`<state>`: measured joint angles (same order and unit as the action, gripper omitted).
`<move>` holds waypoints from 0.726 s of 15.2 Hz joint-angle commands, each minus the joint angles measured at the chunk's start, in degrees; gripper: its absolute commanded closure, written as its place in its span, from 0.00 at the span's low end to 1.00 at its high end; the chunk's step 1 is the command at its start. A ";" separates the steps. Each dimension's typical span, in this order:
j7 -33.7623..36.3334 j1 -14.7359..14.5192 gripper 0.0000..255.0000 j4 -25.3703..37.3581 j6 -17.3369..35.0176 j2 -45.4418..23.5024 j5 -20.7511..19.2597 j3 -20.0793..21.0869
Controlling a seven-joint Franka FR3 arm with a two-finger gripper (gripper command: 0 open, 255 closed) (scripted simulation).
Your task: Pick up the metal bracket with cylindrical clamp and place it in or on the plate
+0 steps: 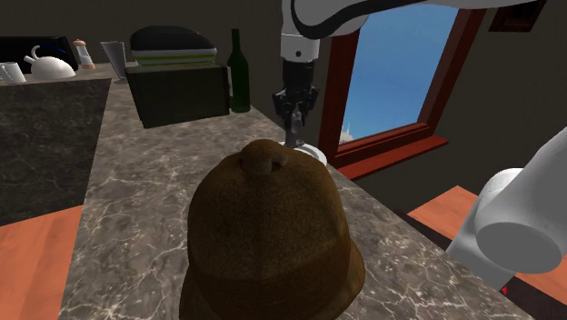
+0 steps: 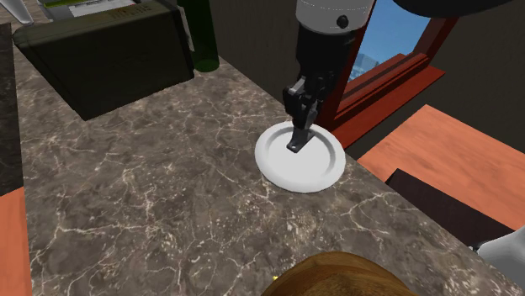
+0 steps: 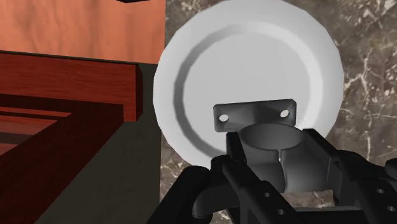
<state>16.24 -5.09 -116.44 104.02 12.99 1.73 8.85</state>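
A dark grey bracket [image 3: 256, 118] with two screw holes and a cylindrical clamp is clasped between my black fingers [image 3: 242, 172]. My gripper [image 2: 301, 126] is shut on the bracket [image 2: 299, 141] and holds it just over the middle of the white round plate [image 2: 324, 168]. In the shoulder view the gripper [image 1: 293, 129] points down at the plate [image 1: 315, 155], most of which is hidden behind a brown hat. The plate [image 3: 254, 44] lies directly beneath the bracket, near the counter's edge.
A big brown hat [image 1: 268, 236] stands close in the shoulder view. A dark box [image 1: 177, 91] with books on top and a green bottle [image 1: 239, 73] stand at the back of the marble counter [image 2: 151, 193]. A red-framed window [image 1: 400, 82] runs beside the plate.
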 commanded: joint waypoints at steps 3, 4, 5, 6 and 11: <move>0.16 -0.09 1.00 -2.89 3.22 -0.30 0.02 0.16; 0.16 -0.10 1.00 -3.58 3.99 -0.38 0.02 0.18; 0.17 -0.10 1.00 -4.26 4.76 -0.48 0.01 0.20; 0.19 -0.11 1.00 -4.92 5.54 -0.59 0.01 0.22; 0.19 -0.11 1.00 -5.06 5.69 -0.61 0.01 0.23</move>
<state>16.42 -5.20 -121.48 109.68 12.38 1.74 9.07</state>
